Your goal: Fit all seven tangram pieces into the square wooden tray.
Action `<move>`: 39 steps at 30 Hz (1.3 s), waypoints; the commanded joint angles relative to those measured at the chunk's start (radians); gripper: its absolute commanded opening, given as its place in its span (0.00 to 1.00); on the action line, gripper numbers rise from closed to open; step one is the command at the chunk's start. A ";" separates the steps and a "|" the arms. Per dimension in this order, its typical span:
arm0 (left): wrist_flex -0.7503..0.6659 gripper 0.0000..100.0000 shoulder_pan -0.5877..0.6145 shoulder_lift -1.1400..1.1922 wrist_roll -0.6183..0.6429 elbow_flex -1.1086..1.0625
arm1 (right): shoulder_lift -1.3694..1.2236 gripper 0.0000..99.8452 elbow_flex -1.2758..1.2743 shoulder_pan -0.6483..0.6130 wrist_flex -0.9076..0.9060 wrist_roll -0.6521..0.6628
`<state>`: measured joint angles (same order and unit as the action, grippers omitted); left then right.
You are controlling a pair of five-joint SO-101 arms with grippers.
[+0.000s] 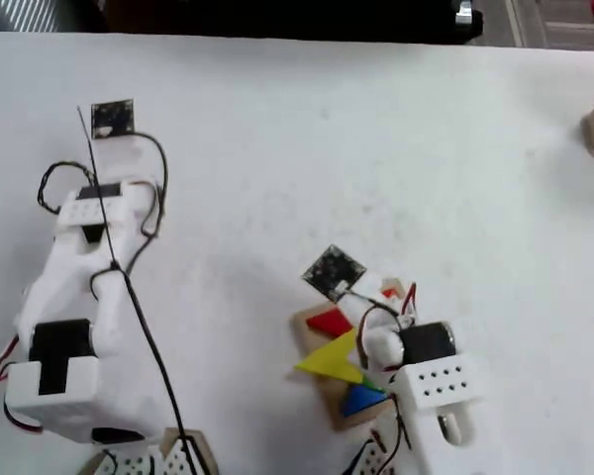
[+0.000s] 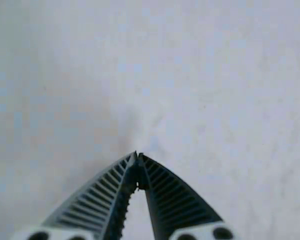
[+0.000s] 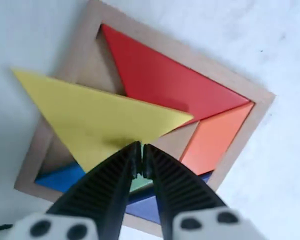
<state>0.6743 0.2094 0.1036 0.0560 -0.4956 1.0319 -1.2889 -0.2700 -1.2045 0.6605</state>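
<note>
Checking your right gripper point(image 3: 140, 150) first: it is closed on nothing at the near edge of the large yellow triangular piece point(image 3: 100, 125), with the ribbed fingers all but meeting there. (Inspector)

And where does that piece sit? (Operator)

You have it spread out ahead of the fingertips, lying askew across the square wooden tray point(image 3: 190, 60). It overlaps a corner of the red triangular piece point(image 3: 160, 75), and one point juts past the tray's rim over the white table point(image 3: 270, 40). It is not seated flat in the recess. (Inspector)

What else is in the tray? (Operator)

Beyond your fingertips the red piece fills the far side. An orange piece point(image 3: 215, 137) lies just to one side of the jaws and a blue piece point(image 3: 57, 175) to the other, both seated. A sliver of green shows between the fingers, and I cannot tell its shape. (Inspector)

And the left? (Operator)

Your left gripper point(image 2: 137, 157) is closed on nothing, its tips touching above bare tabletop, well apart from the tray. (Inspector)
</note>
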 commanded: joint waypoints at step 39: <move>-0.003 0.03 -0.004 -0.004 -0.009 0.044 | -0.460 0.02 0.150 -0.387 0.272 -0.224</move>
<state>0.6743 0.2094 0.1036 0.0560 -0.4956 0.6851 -1.1508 -0.6460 -0.9452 0.3767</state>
